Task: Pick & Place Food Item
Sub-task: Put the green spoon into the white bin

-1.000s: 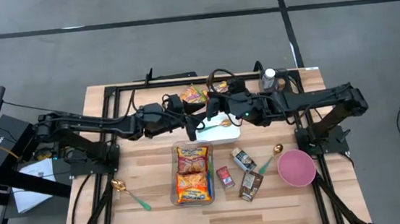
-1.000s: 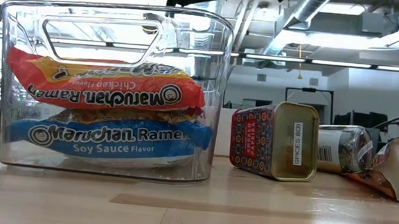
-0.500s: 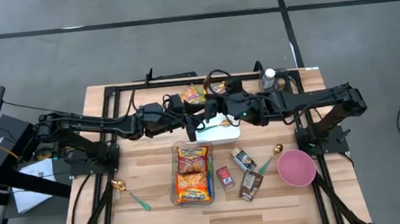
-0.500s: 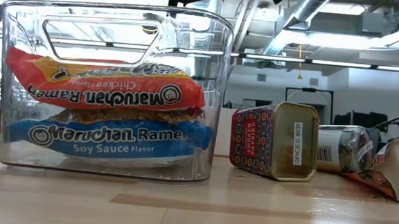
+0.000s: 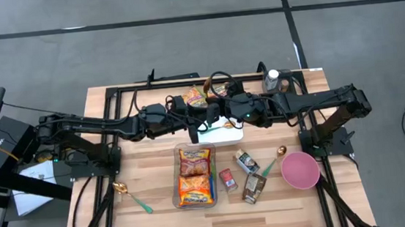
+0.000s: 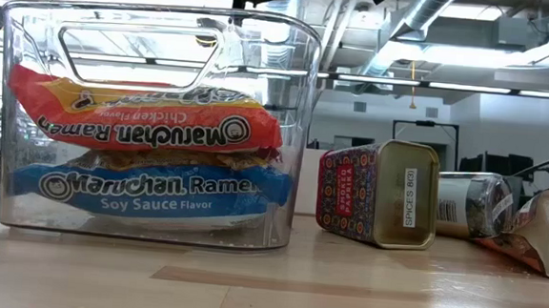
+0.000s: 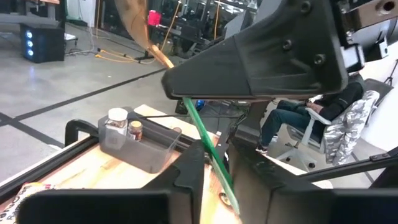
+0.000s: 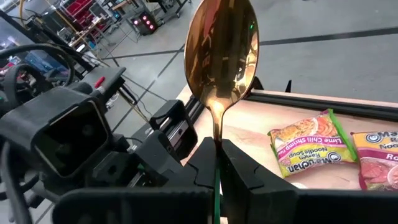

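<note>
A spoon with a gold bowl [image 8: 221, 50] and a green handle [image 7: 208, 140] is held in the air over the table's far middle. My right gripper [image 8: 216, 168] is shut on it; this gripper also shows in the high view [image 5: 210, 115]. My left gripper [image 7: 217, 183] faces it from the table's left [image 5: 194, 125]. It is open by a narrow gap, one finger on each side of the handle's free end. A clear bin [image 5: 194, 174] with ramen packets [image 6: 142, 127] stands nearer the front edge. Two more ramen packets [image 8: 305, 152] lie at the far edge. My right gripper pinches the spoon's green handle just below the gold neck [image 8: 216, 149] between its two fingers. The spoon points forward out of the fingers, bowl away from the wrist. It is lifted clear of the table. My left gripper: I cannot tell whether its fingers [image 7: 249, 180] touch the handle's end [image 7: 225, 186].
A white plate [image 5: 223, 134] lies under the grippers. A spice tin [image 6: 377, 194], a jar and a packet lie right of the bin. A pink bowl [image 5: 299, 170] with a spoon [image 5: 274, 160] beside it sits at right. Another spoon [image 5: 130, 195] lies front left; a grey tray [image 7: 134, 140] of jars stands far right.
My right gripper has barely moved, still holding the spoon in the air.
</note>
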Controlling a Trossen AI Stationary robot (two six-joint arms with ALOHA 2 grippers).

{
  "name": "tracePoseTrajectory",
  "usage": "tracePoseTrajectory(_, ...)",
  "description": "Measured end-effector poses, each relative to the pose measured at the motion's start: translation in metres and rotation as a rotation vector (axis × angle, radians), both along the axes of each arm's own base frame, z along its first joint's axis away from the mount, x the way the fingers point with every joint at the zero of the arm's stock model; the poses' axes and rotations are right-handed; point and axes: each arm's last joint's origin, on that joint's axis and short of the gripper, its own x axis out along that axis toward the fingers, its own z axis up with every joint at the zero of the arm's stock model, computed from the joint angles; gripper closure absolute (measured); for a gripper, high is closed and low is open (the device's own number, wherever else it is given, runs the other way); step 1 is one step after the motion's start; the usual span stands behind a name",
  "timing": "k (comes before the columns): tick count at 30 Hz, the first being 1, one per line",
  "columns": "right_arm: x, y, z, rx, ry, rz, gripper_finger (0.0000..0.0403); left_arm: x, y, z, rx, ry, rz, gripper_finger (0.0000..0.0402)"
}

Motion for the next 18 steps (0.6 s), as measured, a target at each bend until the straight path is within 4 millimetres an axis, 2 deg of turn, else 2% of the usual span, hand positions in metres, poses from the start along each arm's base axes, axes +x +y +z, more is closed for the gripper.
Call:
tracePoseTrajectory(5,-0.0001,0.0002,0.0004,-0.020,0.013,0.011,0.0401,-0.0007,0.0013,-0.0021,-0.008,0.020,0.040,0.0391)
tracePoseTrajectory(11,0.0002,0.0026,0.0011,-0.036,0.016,0.027,0.0389,-0.0011,0.0031,-0.0029,-0.013,0.029,0.058,0.0397)
tracePoseTrajectory(18,0.0014,0.0029,0.0026,-0.021,-0.005,0.051,0.0326,-0.0010,0.0028,-0.0040,-0.020,0.037,0.052,0.0399)
